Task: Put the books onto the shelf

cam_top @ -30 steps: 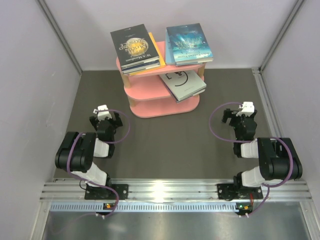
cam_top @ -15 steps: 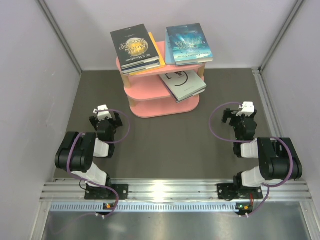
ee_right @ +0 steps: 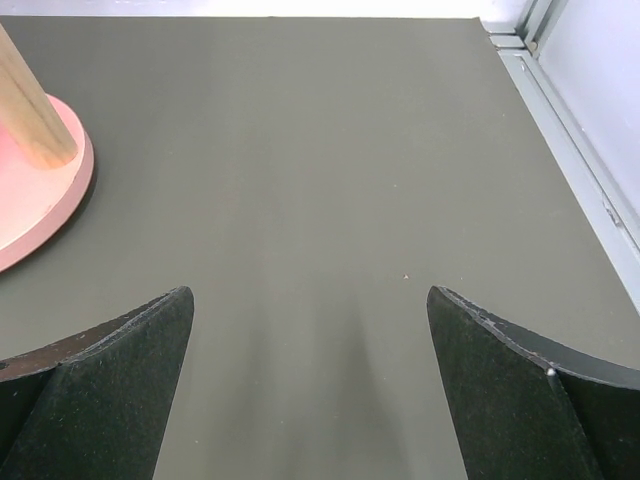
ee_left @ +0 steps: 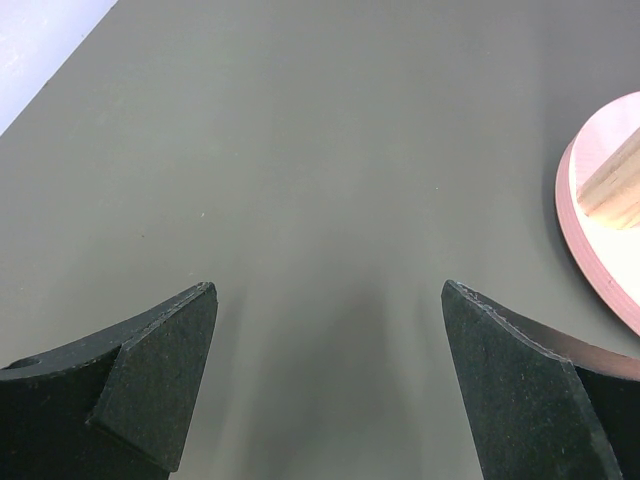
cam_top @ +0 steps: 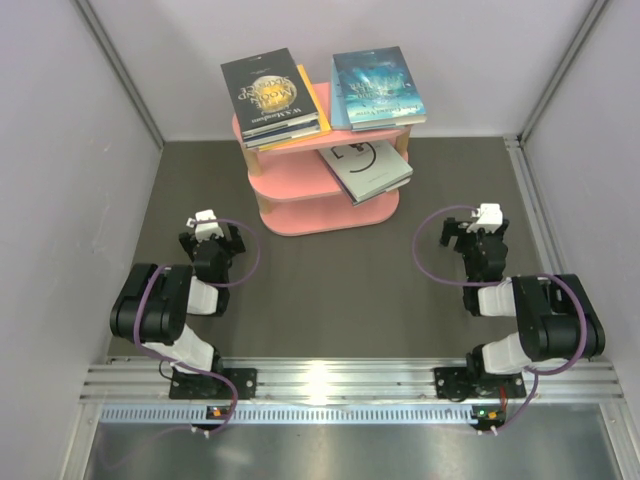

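Pink three-tier oval shelf with wooden posts (cam_top: 288,186) sits at upper centre of the dark grey counter (cam_top: 350,290), long axis left to right. It carries three flat piles; the number of books in each is unclear.
- Top tier, left: black book with gold moon (cam_top: 268,88) uppermost.
- Top tier, right: teal icy book (cam_top: 376,85) uppermost. Both long axes point toward the frame top.
- Middle tier: pale grey-white book (cam_top: 362,162) lies diagonal, overhanging the edge.

Left hand (ee_left: 328,292) and right hand (ee_right: 310,296) are each spread fully wide, holding nothing.

I'm looking at a black left arm (cam_top: 160,305) and right arm (cam_top: 545,325), each carrying a white block (cam_top: 206,222) and trailing a purple cable (cam_top: 259,252). The wrist views are showing matte black, wedge-shaped fingers (ee_left: 150,385).
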Action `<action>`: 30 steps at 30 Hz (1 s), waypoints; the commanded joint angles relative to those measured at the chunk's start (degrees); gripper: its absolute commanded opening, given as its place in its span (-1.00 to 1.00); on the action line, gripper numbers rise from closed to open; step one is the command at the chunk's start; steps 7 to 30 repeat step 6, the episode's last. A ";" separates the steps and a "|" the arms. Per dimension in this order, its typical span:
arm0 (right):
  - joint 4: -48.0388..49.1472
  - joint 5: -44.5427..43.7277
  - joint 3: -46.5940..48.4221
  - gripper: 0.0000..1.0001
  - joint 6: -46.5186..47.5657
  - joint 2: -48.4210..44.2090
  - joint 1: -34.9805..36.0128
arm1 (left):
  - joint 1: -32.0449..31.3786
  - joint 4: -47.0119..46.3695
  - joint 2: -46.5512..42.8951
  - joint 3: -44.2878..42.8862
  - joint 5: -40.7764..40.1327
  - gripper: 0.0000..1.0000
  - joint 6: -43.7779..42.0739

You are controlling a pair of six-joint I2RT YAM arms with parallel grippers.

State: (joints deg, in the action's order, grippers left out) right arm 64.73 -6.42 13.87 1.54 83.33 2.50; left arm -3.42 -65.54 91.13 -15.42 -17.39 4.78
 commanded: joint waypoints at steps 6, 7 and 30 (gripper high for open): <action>2.16 0.17 0.55 1.00 0.22 -0.19 -0.31 | 0.34 -3.19 -0.08 -0.40 0.42 0.98 -0.21; 2.16 0.17 0.55 1.00 0.22 -0.19 -0.31 | 0.34 -3.19 -0.08 -0.40 0.42 0.98 -0.21; 2.16 0.17 0.55 1.00 0.22 -0.19 -0.31 | 0.34 -3.19 -0.08 -0.40 0.42 0.98 -0.21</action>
